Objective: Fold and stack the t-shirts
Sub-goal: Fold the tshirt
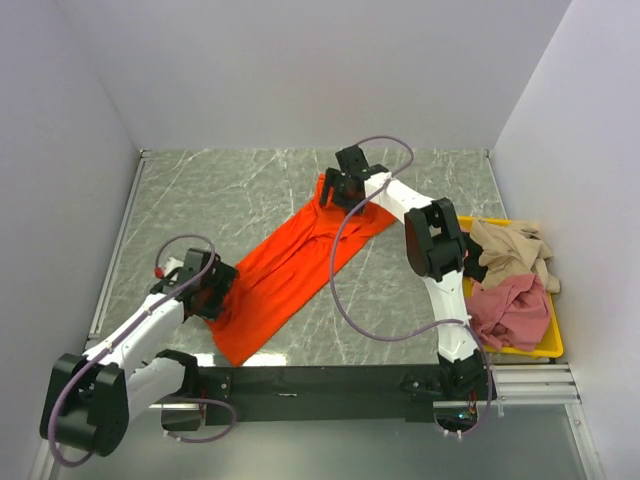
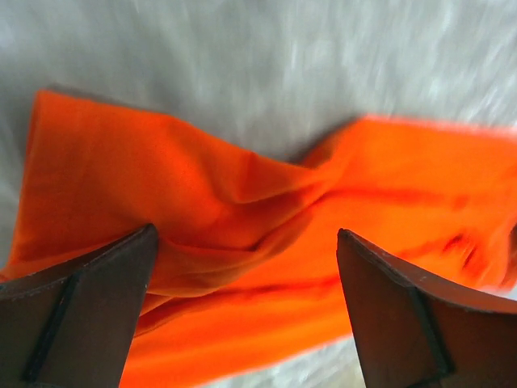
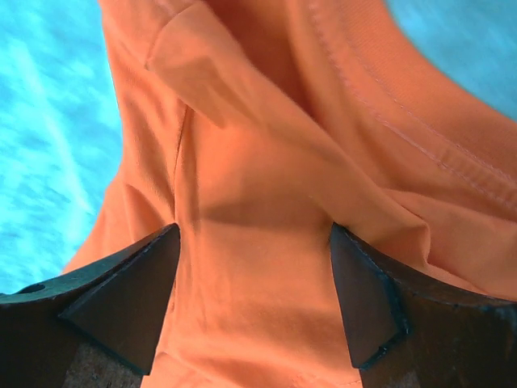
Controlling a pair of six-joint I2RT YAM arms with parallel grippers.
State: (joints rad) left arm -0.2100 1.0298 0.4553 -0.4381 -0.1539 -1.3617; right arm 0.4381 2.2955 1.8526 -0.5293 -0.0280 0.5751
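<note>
Marble table (image 1: 250, 190), white walls. Both sets of jaws stand spread, nothing pinched. Left gripper (image 2: 246, 242) hangs over the near-left end of the orange shirt (image 1: 290, 270), with a wrinkled ridge of cloth between its fingers. Right gripper (image 3: 254, 234) is over the collar end on the far side, cloth bunched under it. Shirt lies as a narrow diagonal strip mid-table. Pink shirt (image 1: 510, 305) and beige shirt (image 1: 510, 250) wait in the bin (image 1: 545, 350), right. My worries: closing on a bunch could catch the wrong layers and skew the fold. Uneven pull from the two ends could twist the strip. The right arm's cable (image 1: 335, 270) loops across the cloth and could snag it.
</note>
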